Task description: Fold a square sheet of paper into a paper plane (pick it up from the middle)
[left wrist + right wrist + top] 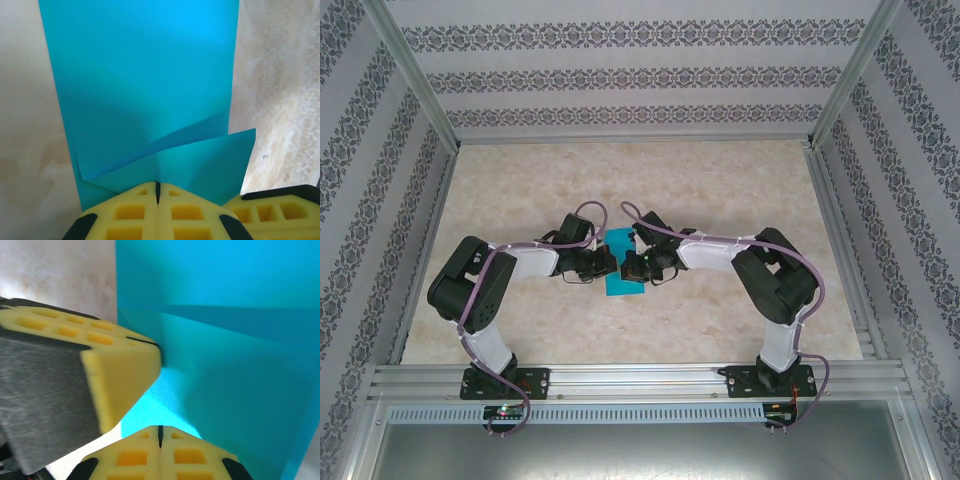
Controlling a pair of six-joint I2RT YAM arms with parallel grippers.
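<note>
**A:** Nearest the lens, first entry?

**B:** Left wrist view: left gripper [157, 186], yellow gridded pads [130, 212] pressed flat together with one dark seam between them. The teal paper [145, 75] reaches their tips. I cannot tell whether its edge is nipped in the seam.

**A:** Second entry?

**B:** Right wrist view: right gripper [160, 430], pads likewise closed tight, tips at the paper's near edge. Again I cannot tell whether any paper is caught.

**A:** The paper's location?

**B:** One sheet, part-folded, on the middle of the table between the two grippers. Overhead it reads as a narrow strip [623, 284], with both gripper heads overlapping its middle, one from each side.

**A:** Surface and room?

**B:** Table [720, 180]: beige marbled top. Walls [640, 80]: three, papered in bands of grey ornament on white. Aluminium rail [640, 375]: along the near edge, carrying both arm bases. Cables [588, 208]: purple, looped along each arm.

**A:** What does each view add?

**B:** Overhead supplies the arms' pose: elbows out, forearms angled inward, heads nearly meeting. The left wrist view supplies a diagonal flap [210, 160] low on the sheet, its pointed corner jutting to the right of the sheet's edge. A corner of the other gripper's yellow pad sits at lower right. The right wrist view supplies the left gripper side-on, its tip touching the paper just below a horizontal fold line.
</note>
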